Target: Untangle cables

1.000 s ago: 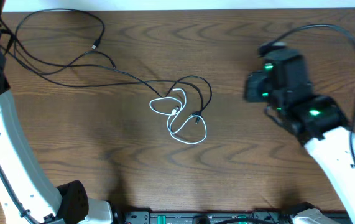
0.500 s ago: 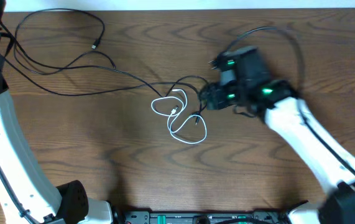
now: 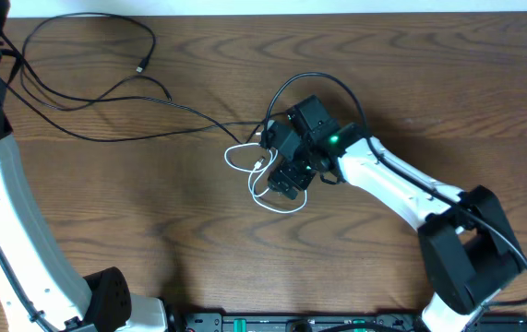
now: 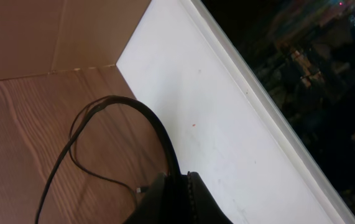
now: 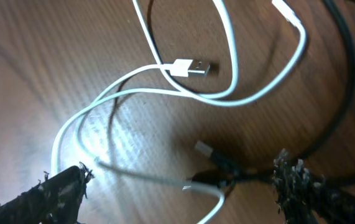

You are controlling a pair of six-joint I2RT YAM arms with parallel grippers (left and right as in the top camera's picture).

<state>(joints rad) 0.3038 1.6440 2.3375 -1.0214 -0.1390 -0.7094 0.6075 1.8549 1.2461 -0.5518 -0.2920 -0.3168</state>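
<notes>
Now: one gripper spread over the knot, one pinched shut at the far corner.

Two arms share one table [image 3: 152,231]. One white cable [image 3: 275,208] lies looped at the table's middle, tangled with the black cables [image 3: 198,114]. At least two black strands run from the knot toward the far-left corner, but their exact count is unclear. The right gripper [image 3: 279,163] hangs over the knot with its jaws wide apart, straddling it and grasping nothing. Its wrist view shows two white plug ends, one of them a USB plug [image 5: 193,67], and two black plugs [image 5: 209,151]. The left gripper [image 4: 178,193] is clamped closed at the far-left edge, with one black strand arching into its tips.
</notes>
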